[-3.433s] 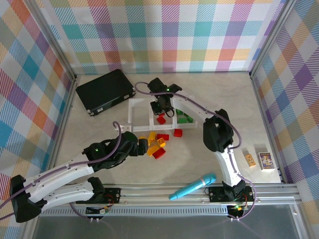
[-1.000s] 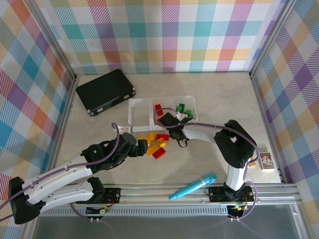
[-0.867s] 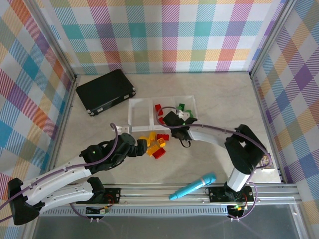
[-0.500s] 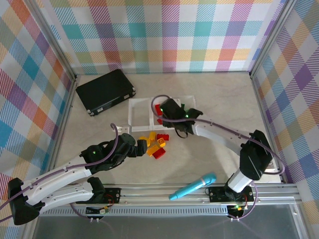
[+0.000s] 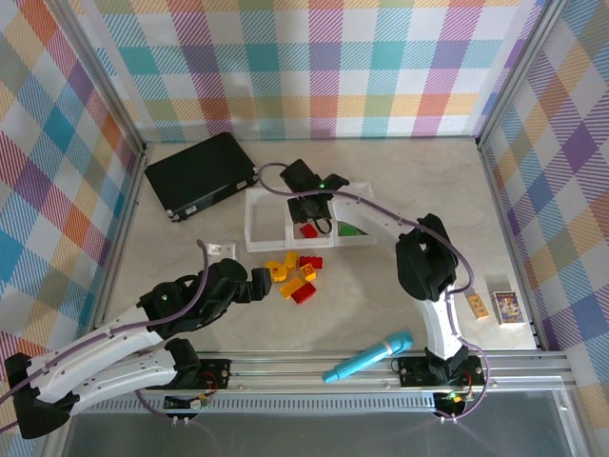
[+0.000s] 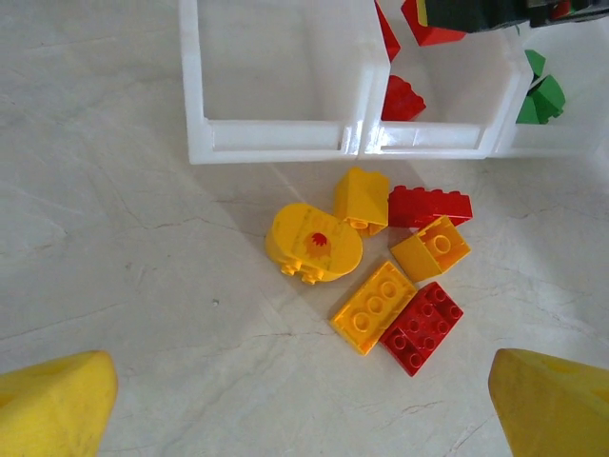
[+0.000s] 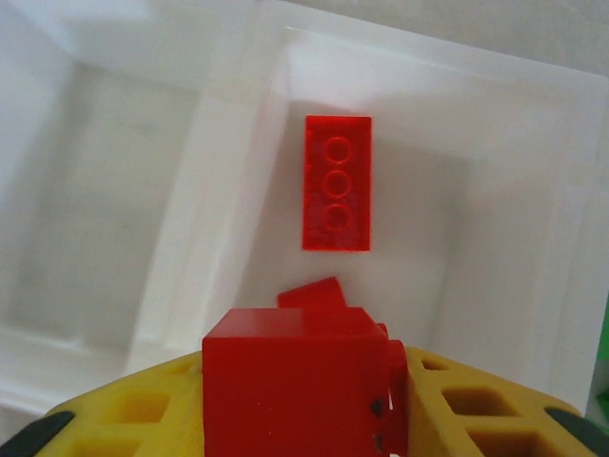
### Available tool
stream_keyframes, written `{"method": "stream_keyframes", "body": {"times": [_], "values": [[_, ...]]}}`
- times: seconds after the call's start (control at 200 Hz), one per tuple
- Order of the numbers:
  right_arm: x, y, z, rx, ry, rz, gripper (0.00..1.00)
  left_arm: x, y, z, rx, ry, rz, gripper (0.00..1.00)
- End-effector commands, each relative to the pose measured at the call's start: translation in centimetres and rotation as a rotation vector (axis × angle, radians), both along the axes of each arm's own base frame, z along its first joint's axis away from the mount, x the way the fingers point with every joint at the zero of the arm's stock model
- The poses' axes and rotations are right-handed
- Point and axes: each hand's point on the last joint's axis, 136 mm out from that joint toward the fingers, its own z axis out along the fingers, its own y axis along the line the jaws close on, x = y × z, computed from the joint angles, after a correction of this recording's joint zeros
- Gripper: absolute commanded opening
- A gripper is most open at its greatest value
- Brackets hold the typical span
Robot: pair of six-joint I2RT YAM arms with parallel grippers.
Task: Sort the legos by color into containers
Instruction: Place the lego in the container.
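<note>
Red brick held above the middle tray
The right fingers (image 7: 466,414) clench a red lego (image 7: 295,376) over the middle container (image 7: 419,228), upper centre of frame; the left fingers (image 6: 52,400) are spread wide above loose legos (image 6: 376,305) on the worktop (image 6: 114,267).

Concealed, cropped and illegible items, located against the containers (image 5: 250,219)

From above, the right arm (image 5: 373,213) covers the far part of the middle compartment and much of the right one, where the green legos (image 5: 354,228) show as a sliver. In the left wrist view the containers' far side is cut by the top edge, along with a red lego (image 6: 430,19) at the middle compartment. On their near side, the yellow fingertips (image 6: 52,405) of the left gripper (image 6: 303,409) are cropped at the lower corners. In the right wrist view the held red brick (image 7: 295,381) runs off the bottom edge and hides most of a smaller red piece (image 7: 309,292) in the middle compartment; the left compartment is blurred. The print on the small cards (image 5: 476,305), well right of the containers, is unreadable.
</note>
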Motion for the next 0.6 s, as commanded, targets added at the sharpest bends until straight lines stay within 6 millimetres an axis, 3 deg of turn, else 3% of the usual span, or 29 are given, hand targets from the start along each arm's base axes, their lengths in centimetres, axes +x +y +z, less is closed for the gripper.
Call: {"method": "stream_keyframes", "body": {"times": [0.0,0.18,0.355,0.595], "values": [[0.4,-0.3,-0.1,-0.032,0.021,0.026,0.25,-0.2,1.0,-0.2,0.025,-0.001,0.026,1.0],[1.1,-0.8,-1.6,-0.089,0.026,0.02,0.27,-0.3,0.9,-0.6,0.028,0.008,0.025,1.0],[1.2,-1.3,-2.2,-0.125,0.03,0.017,0.45,-0.4,0.9,-1.0,0.029,0.02,0.025,1.0],[0.5,-1.7,0.5,-0.093,0.01,0.016,0.7,-0.6,0.9,-1.3,0.014,0.034,0.028,1.0]]}}
